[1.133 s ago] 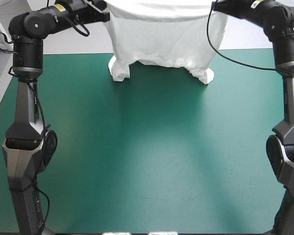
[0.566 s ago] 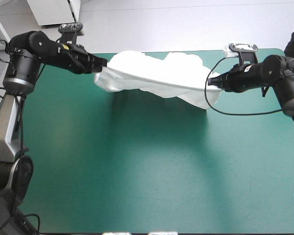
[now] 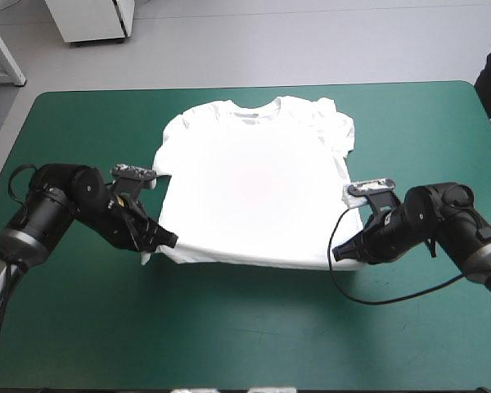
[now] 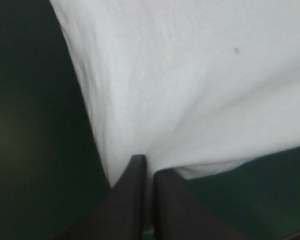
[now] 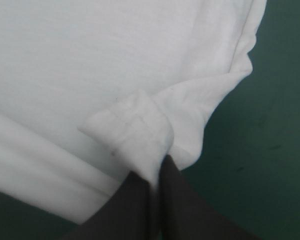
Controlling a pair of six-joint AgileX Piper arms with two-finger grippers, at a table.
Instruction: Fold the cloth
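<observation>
Since the earlier moments, the white short-sleeved cloth T-shirt has come down. First it hung high between the two raised arms, then it was stretched in the air as a twisted band, and now its far part lies on the tabletop with the teal-green cover, while its hem is still held up in the air. Both arms have also lowered and moved toward the near edge.

The T-shirt is over the far half of the tabletop, about midway between the left and right edges. Its collar points to the far edge and its hem to the near edge. The front is mostly smooth. The sleeve on the right side is bunched and wrinkled.

The left end effector is at the near left corner of the hem. In the left wrist view its black fingers are almost closed, with white cloth pinched between them, so it grips the T-shirt. From the fingertips the cloth runs out in soft creases.

The right end effector is at the near right corner. In the right wrist view its black fingers stand nearly together and clamp the T-shirt, where the hem is turned over into a small flap. Both end effectors are still some way above the cover.
</observation>
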